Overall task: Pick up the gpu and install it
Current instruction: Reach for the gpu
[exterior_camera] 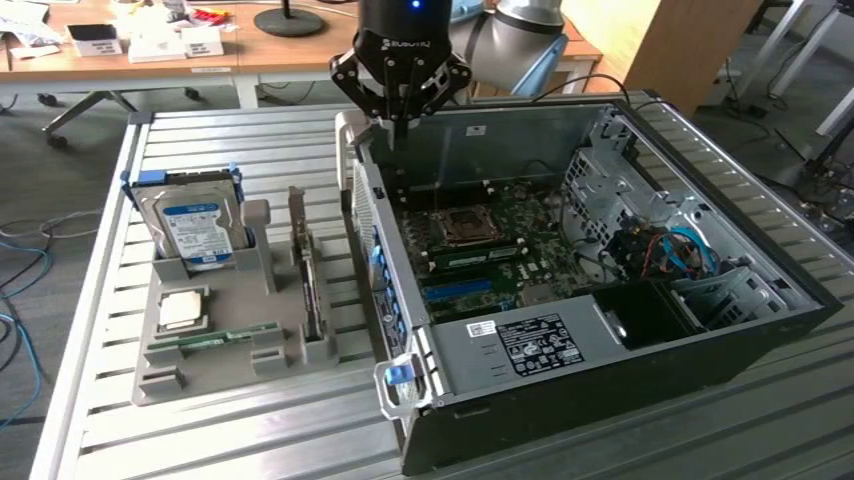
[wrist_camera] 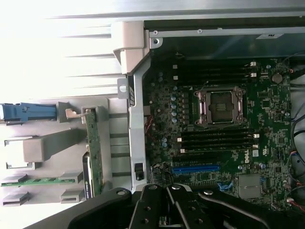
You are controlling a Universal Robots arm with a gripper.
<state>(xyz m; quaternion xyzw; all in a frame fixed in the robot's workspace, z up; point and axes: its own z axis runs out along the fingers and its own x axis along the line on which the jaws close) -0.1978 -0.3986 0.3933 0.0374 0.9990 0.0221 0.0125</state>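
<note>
The gripper (exterior_camera: 396, 122) hangs over the far rear edge of the open computer case (exterior_camera: 641, 370), its jaws pressed together with nothing between them; in the wrist view its dark fingers (wrist_camera: 164, 205) sit above the case's rear wall. The gpu (exterior_camera: 311, 285) is not picked up: it stands on edge in a slot of the grey holder (exterior_camera: 214, 375), on the side of the holder nearest the case, and the wrist view shows its green board edge (wrist_camera: 94, 152). The holder lies on the slatted metal bench (exterior_camera: 200, 440) toward the exterior view's left edge, just beside the case. It also carries an upright hard drive (exterior_camera: 198, 225) with a blue label, a processor chip (exterior_camera: 183, 308) and a green RAM stick (exterior_camera: 214, 340). Inside the case the motherboard (exterior_camera: 487, 250) lies exposed, with its CPU socket (wrist_camera: 220, 107) and a blue expansion slot (wrist_camera: 195, 168) with nothing plugged in.
</note>
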